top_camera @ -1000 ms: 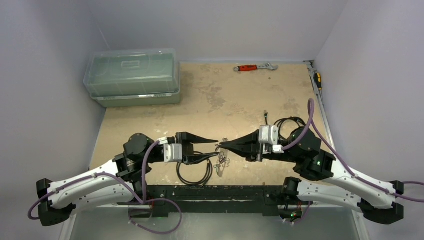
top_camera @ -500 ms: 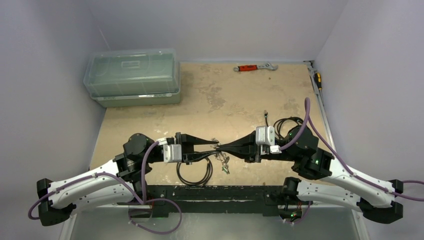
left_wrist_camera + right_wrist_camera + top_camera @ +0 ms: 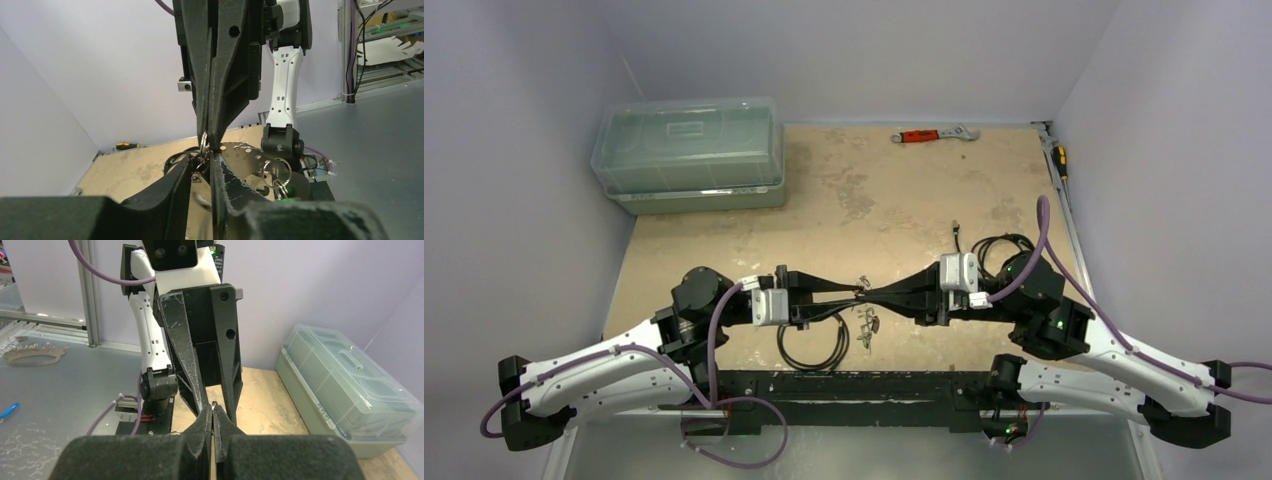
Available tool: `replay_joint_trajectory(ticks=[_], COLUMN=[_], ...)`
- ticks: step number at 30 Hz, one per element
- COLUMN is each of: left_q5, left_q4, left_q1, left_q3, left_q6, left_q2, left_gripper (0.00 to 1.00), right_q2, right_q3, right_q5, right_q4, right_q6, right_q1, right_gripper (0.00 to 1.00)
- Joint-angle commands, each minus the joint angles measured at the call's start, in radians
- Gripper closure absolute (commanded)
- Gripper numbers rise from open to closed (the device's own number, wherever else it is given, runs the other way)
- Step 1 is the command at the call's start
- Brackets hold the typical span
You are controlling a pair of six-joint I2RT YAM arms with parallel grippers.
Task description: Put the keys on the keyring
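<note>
My two grippers meet tip to tip above the table's near middle. My right gripper (image 3: 870,292) (image 3: 213,410) is shut on the thin silvery keyring (image 3: 214,403), seen edge-on between its pads. My left gripper (image 3: 855,292) (image 3: 202,154) is narrowly open. Its fingers straddle the right fingertips and the keyring (image 3: 203,141). The keys (image 3: 865,324) hang in a small silvery bunch just below the tips. In the left wrist view the keys (image 3: 277,182) dangle from wire loops beside a perforated silvery plate (image 3: 245,150), with a green spot below them.
A black cable coil (image 3: 812,348) lies under the left gripper. Another black cable bundle (image 3: 1004,245) lies by the right arm. A clear plastic box (image 3: 689,150) (image 3: 345,385) stands back left. A red-handled wrench (image 3: 929,134) and a screwdriver (image 3: 1060,158) lie at the back.
My left jaws have narrowed from partly open to a small gap around the right fingertips. The grippers have stayed together, and the key bunch has not lifted.
</note>
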Motion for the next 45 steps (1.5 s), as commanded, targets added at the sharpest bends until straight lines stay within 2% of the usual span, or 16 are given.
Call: replay_joint_trajectory(ticks=[1,4,9,12,14,17,20,28,29,33,36,40,45], left_q5=[-0.018,-0.015,-0.026,-0.019,-0.007,-0.002,0.002,-0.032,-0.048,-0.152,-0.187,-0.196,-0.193], left_q4=[0.017,0.018,0.084,0.099,0.100,0.095,0.097,0.137,0.132,0.010,-0.159,-0.417,-0.638], left_q1=[-0.006,-0.006,-0.006,-0.006,-0.006,-0.006,-0.006,-0.006,-0.006,-0.006,-0.006,-0.006,-0.006], left_q3=[0.009,0.012,-0.016,-0.028,-0.028,-0.025,-0.024,-0.035,-0.033,0.032,0.129,0.269,0.367], left_q6=[-0.001,0.007,-0.008,-0.011,-0.014,-0.013,-0.010,-0.053,-0.066,-0.112,-0.131,-0.135,-0.126], left_q2=[0.016,0.019,-0.030,-0.049,-0.048,-0.038,-0.033,-0.059,-0.066,-0.079,-0.071,-0.043,-0.001], left_gripper=[0.86,1.00,1.00,0.90,0.88,0.90,1.00,1.00,1.00,1.00,1.00,1.00,1.00], right_q2=[-0.016,-0.013,-0.010,-0.006,-0.001,0.003,0.006,0.016,0.017,0.003,0.001,0.043,0.137], right_q3=[0.043,0.039,0.023,0.018,0.020,0.027,0.030,0.038,0.045,0.077,0.125,0.194,0.313], right_q5=[-0.033,-0.042,-0.047,-0.051,-0.057,-0.064,-0.072,-0.069,-0.054,0.004,0.046,0.114,0.140], right_q4=[0.096,0.104,0.105,0.107,0.111,0.114,0.113,0.075,0.062,-0.001,-0.086,-0.226,-0.437], right_q6=[-0.009,-0.008,-0.008,-0.008,-0.006,-0.007,-0.006,-0.006,-0.008,-0.021,-0.040,-0.070,-0.104], right_q1=[-0.003,-0.002,-0.002,-0.002,-0.002,-0.002,-0.002,-0.002,-0.002,-0.002,-0.002,-0.002,-0.002], right_gripper=[1.00,1.00,1.00,1.00,1.00,1.00,1.00,1.00,0.97,0.62,0.47,0.39,0.41])
